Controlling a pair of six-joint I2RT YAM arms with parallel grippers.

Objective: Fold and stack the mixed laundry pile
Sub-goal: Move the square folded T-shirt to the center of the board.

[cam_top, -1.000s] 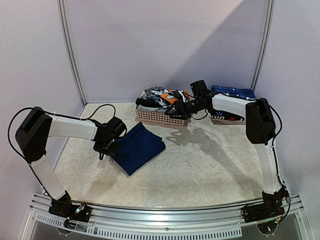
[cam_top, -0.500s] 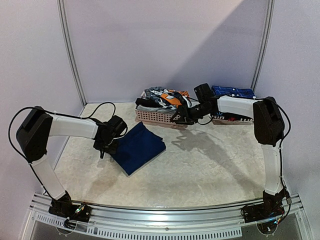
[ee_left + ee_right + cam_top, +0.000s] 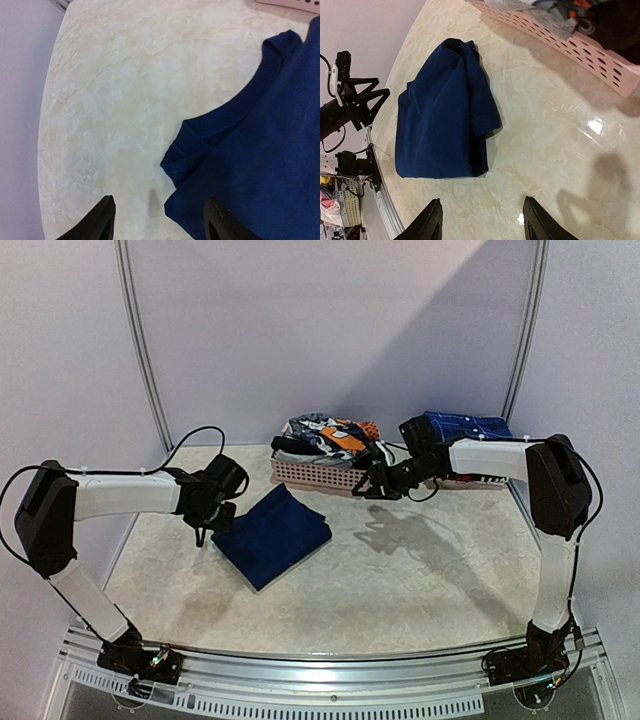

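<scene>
Fold step judged complete: shirt lies folded on bench, left gripper and right gripper fingers spread, empty; next, left should grip the shirt again.

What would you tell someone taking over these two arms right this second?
Left gripper: open and empty, at the edge of the navy garment.
Right gripper: open and empty, near the front of the pink basket.
Done: the navy garment lies folded on the table.
Left: the mixed pile sits unfolded in the basket; nothing is stacked on the navy piece yet.
</scene>
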